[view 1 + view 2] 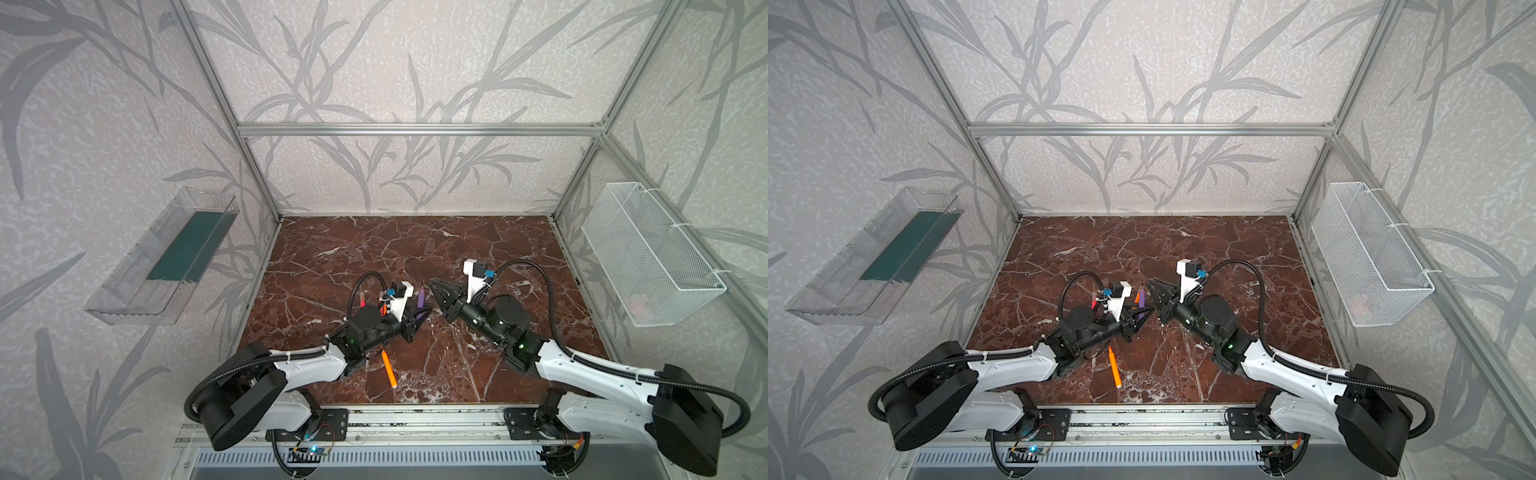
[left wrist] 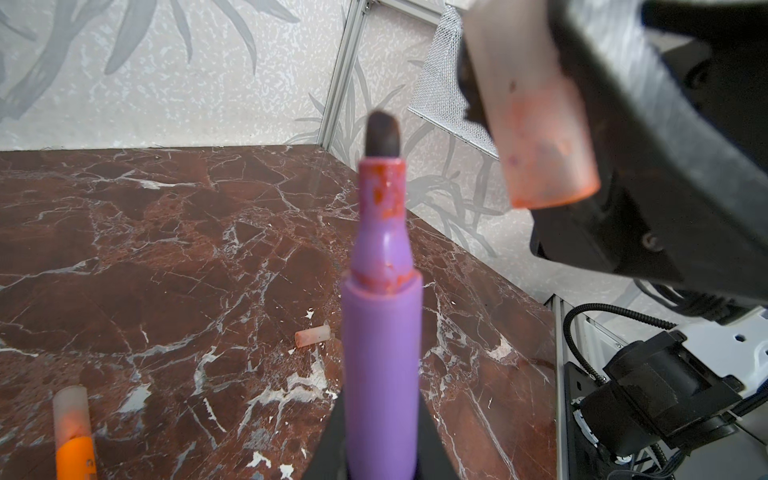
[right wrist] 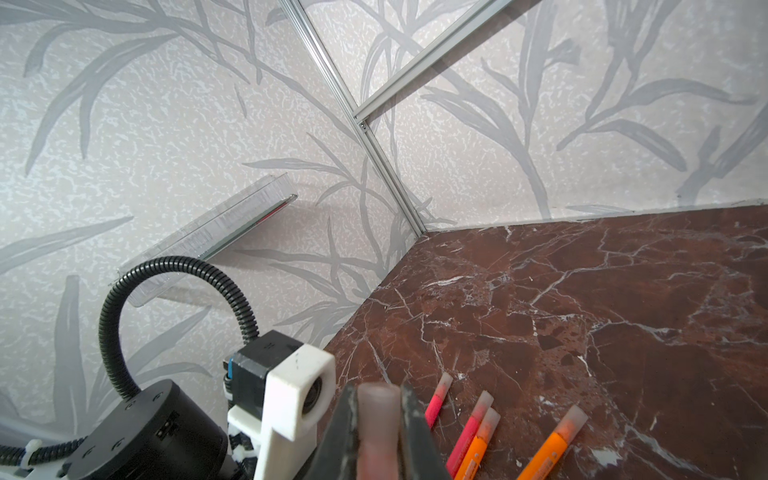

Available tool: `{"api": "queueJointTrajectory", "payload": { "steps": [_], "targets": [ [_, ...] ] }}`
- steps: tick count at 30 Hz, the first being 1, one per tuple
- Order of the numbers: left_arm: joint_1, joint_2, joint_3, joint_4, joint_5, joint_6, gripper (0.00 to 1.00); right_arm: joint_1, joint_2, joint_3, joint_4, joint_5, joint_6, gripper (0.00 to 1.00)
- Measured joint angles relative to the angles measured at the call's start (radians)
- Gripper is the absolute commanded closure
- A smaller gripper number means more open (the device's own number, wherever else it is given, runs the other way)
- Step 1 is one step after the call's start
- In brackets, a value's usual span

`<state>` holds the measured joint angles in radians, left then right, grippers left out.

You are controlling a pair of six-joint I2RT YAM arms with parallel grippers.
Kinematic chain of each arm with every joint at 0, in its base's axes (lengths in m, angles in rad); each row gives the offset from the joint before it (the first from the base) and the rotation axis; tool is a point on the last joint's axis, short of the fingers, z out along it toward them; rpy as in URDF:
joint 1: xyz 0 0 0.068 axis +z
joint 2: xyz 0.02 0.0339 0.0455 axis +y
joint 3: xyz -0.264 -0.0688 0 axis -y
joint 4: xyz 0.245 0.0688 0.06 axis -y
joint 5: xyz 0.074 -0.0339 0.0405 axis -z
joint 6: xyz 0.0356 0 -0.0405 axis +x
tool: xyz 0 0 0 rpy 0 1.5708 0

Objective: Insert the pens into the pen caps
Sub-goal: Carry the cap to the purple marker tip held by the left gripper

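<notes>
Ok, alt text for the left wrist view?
The left gripper holds an uncapped purple pen; the right gripper holds an orange-stained pen cap near its tip, not yet on. A loose cap and a capped orange pen lie on the marble table.

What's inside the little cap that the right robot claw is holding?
No pen yet: the cap shows only orange ink smears near its free end. The purple pen, held by the left gripper, points beside it, apart. The right gripper grips its far end.
</notes>
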<state>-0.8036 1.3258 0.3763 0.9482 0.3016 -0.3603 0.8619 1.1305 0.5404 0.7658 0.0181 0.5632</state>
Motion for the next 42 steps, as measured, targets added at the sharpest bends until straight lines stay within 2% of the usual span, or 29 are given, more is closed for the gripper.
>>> {"api": "queueJointTrajectory", "payload": {
  "steps": [9,18,42],
  "targets": [
    [0.000,0.000,-0.002,0.006,0.008,0.000,1.00,0.000,0.088,0.099,0.019,0.019,-0.033,1.00],
    [0.000,-0.009,-0.022,0.010,0.007,0.000,1.00,0.000,0.159,0.118,0.039,0.024,-0.033,1.00],
    [-0.006,-0.020,-0.028,0.003,0.007,-0.030,1.00,0.031,0.142,-0.037,0.206,0.022,0.017,1.00]
  ]
}}
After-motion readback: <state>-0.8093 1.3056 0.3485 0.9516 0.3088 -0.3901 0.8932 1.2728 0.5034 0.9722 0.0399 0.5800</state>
